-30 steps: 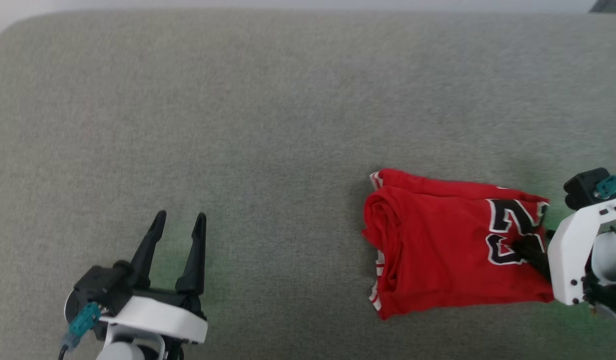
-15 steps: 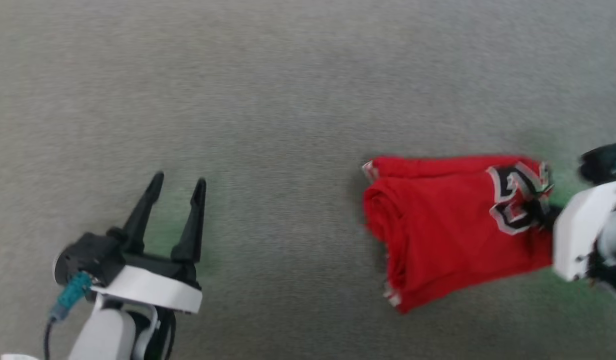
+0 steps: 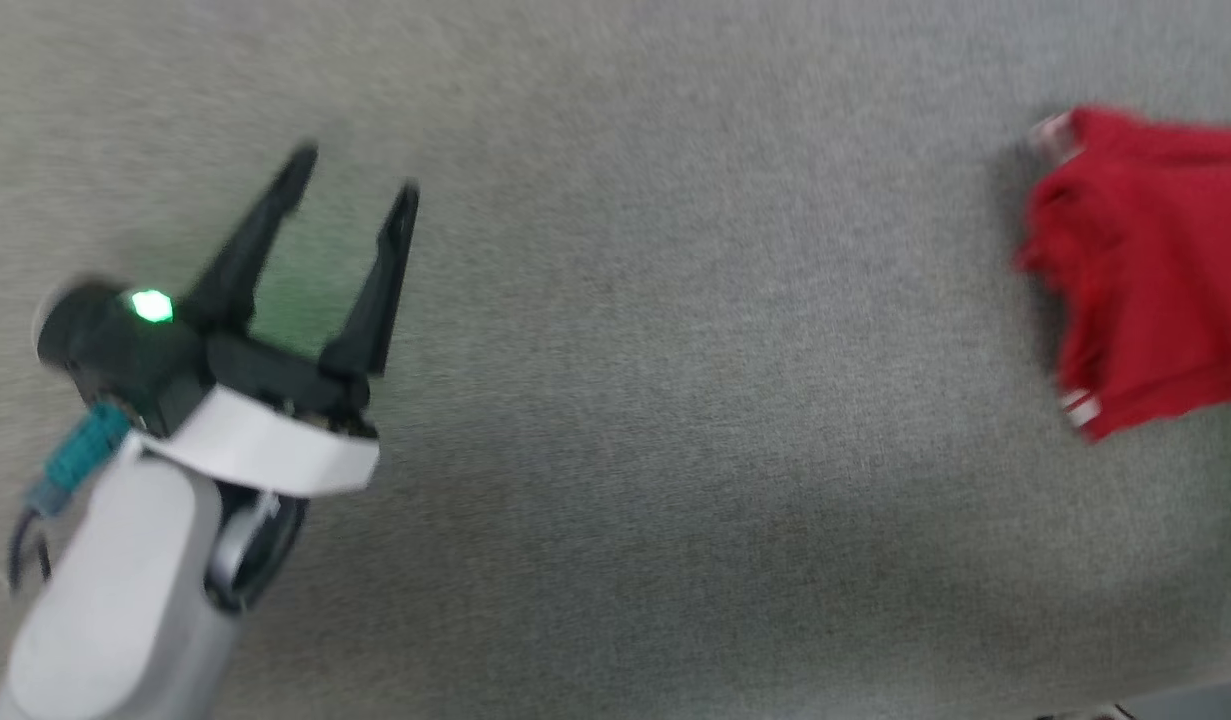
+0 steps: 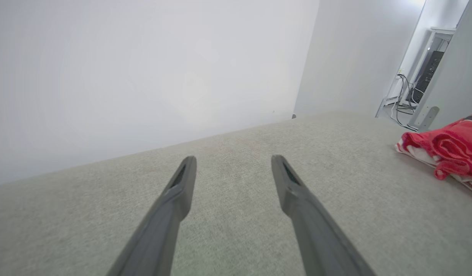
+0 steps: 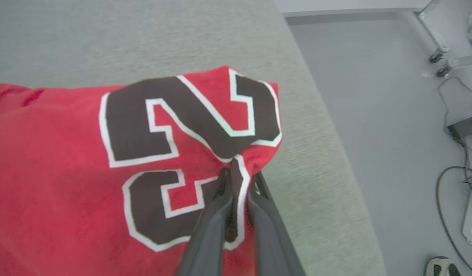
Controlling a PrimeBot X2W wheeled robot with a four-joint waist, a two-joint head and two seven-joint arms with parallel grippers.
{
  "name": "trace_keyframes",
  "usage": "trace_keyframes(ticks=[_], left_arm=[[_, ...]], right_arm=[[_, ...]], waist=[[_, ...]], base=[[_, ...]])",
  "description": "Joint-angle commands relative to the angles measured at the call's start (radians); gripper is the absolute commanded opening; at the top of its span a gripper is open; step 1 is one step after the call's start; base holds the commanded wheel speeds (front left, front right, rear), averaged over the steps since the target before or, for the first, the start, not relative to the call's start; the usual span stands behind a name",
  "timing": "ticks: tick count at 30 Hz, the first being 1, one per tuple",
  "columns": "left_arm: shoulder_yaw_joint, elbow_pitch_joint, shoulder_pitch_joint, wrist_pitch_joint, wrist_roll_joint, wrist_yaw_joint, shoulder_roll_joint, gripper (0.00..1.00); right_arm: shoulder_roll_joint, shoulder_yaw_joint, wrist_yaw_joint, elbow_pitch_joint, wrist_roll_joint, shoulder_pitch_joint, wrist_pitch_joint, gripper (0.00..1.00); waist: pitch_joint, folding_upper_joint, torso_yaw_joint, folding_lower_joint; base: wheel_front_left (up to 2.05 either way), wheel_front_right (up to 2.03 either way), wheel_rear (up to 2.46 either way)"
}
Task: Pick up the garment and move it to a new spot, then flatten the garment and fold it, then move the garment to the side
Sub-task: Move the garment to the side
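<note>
Our right gripper (image 5: 239, 174) pinches the soft red numbered jersey (image 3: 1145, 270), frame right; left gripper (image 3: 353, 172) gapes wide, far left.

The left claw (image 3: 353, 180) stands fully spread, its two dark fingers (image 3: 245, 250) straight and angled forward from a white wrist bracket (image 3: 265, 455) on a pale forearm (image 3: 105, 600), while the right claw (image 5: 237, 170) is pinched together on a fold of the garment (image 5: 59, 153).
</note>
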Motion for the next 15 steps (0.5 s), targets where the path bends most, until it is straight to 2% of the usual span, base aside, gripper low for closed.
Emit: trace_keyframes(ticks=[1,5,15], left_arm=[[-0.006,-0.004,-0.027,-0.004,-0.013,0.001,0.009,1.0],[-0.044,-0.015,-0.132,-0.004,-0.018,0.001,0.05,1.0],[-0.069,-0.031,-0.241,-0.004,-0.029,0.001,0.091,1.0]], right_arm=[[0.0,-0.013,-0.003,0.014,-0.017,-0.023,-0.018,0.0],[-0.002,-0.09,-0.002,0.119,-0.091,-0.116,-0.111,0.0],[0.017,-0.145,-0.003,0.385,-0.266,-0.337,-0.308,0.0]], waist=[[0.059,0.0,-0.041,0.0],[0.114,0.0,-0.047,0.0],[0.177,0.0,-0.035,0.0]], base=[[0.0,0.0,0.0],[0.0,0.0,0.0],[0.0,0.0,0.0]])
